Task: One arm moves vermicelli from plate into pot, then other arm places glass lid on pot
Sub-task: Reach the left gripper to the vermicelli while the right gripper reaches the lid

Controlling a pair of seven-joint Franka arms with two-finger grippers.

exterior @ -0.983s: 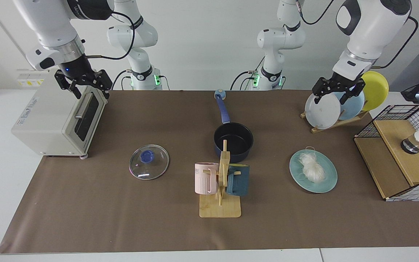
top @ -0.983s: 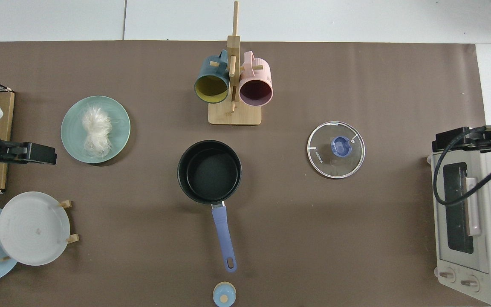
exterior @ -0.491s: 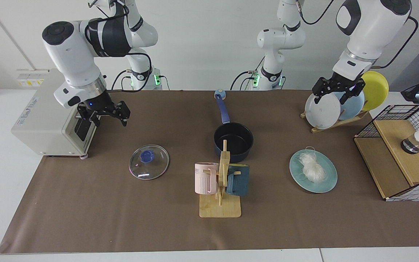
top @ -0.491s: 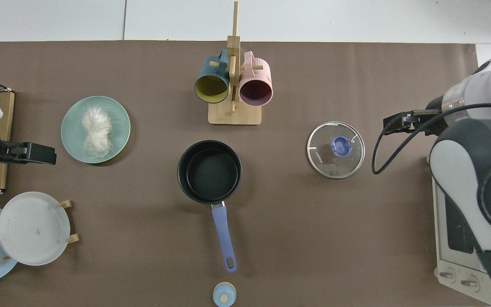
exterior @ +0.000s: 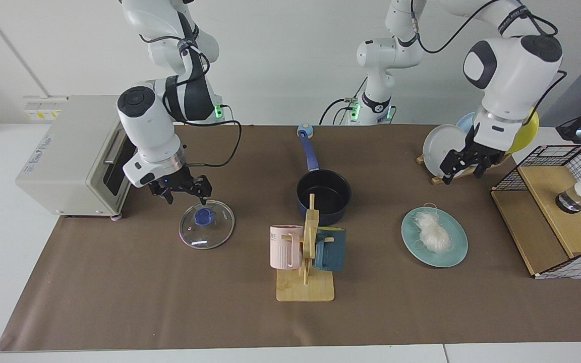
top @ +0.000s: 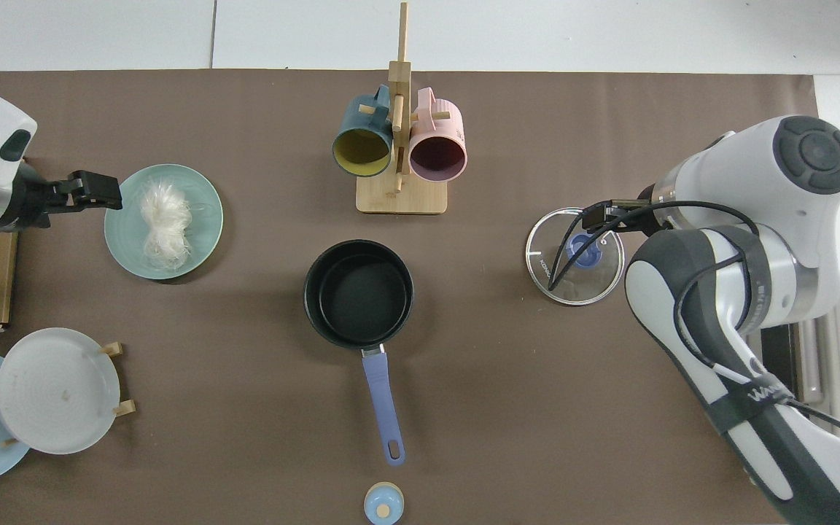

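1. The right end effector (exterior: 180, 192) hangs well above the round clear glass lid (exterior: 207, 224) with a metal rim and blue knob, over the lid's edge nearest the toaster oven; its fingers are spread apart and grasp nothing.
2. That glass lid (top: 574, 256) lies flat on the brown mat of the desk (exterior: 169, 302), well apart from the small dark navy saucepan (exterior: 324, 194).
3. The saucepan (top: 359, 293), black inside, stands uncovered near the middle of the mat, its long blue handle pointing toward the robot bases.
4. The left end effector (exterior: 463, 164) is in the air in front of the wooden rack of grey, light blue and yellow plates (exterior: 454, 146), fingers parted and holding nothing.
5. In the top view the left end effector (top: 95, 191) is just beside the rim of the round pale teal-green plate (top: 201, 240), without touching it.
6. The small bundle of thin white translucent vermicelli (exterior: 434, 233) rests on the teal-green plate (exterior: 454, 257), on the side of the mat by the wire-and-wood box (exterior: 555, 212).
7. A wooden mug stand (exterior: 306, 282) carrying a pink mug (exterior: 284, 247) and a dark teal mug (exterior: 332, 249) stands in front of the saucepan.
8. A pale toaster oven (exterior: 68, 161) sits at the end of the desk beside the right arm.
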